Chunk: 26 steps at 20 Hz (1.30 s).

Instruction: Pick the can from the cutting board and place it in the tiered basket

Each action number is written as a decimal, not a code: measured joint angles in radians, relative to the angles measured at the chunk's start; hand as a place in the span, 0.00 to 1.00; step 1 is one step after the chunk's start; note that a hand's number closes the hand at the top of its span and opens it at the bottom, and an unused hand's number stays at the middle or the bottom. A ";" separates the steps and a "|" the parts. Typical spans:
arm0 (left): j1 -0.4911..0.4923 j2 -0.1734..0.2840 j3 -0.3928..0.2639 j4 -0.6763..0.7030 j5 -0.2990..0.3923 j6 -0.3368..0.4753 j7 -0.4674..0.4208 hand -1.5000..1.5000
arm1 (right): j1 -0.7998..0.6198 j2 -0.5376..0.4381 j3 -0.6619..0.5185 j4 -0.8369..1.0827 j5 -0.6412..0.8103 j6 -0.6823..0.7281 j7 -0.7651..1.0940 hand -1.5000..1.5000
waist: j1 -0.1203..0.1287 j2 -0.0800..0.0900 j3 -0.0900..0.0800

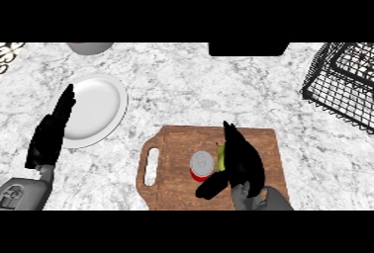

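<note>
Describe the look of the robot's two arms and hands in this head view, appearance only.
Both hands are matte black with long, slim, tapering fingers. The left hand sits on a grey forearm with a boxy, lighter grey housing and small dark markings near the wrist. The right hand joins a darker grey, rounded forearm. No cables or sleeves show.
</note>
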 measured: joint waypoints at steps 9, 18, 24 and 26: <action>0.010 -0.012 -0.001 -0.027 -0.014 -0.005 0.011 0.50 | -0.017 0.003 0.012 0.039 -0.040 -0.011 0.001 0.00 | 0.012 0.001 0.001; -0.004 -0.009 0.022 -0.015 -0.017 -0.030 0.006 0.50 | -0.057 -0.003 0.046 0.127 -0.141 -0.039 -0.023 1.00 | 0.017 0.000 -0.001; 0.006 -0.018 0.030 -0.022 -0.024 -0.035 0.012 0.50 | -0.120 -0.005 0.109 0.164 -0.156 -0.008 -0.023 1.00 | 0.014 0.000 0.000; 0.011 -0.021 0.032 -0.023 -0.028 -0.037 0.009 0.50 | -0.117 -0.002 0.122 0.150 -0.165 -0.017 -0.018 1.00 | 0.012 0.001 0.001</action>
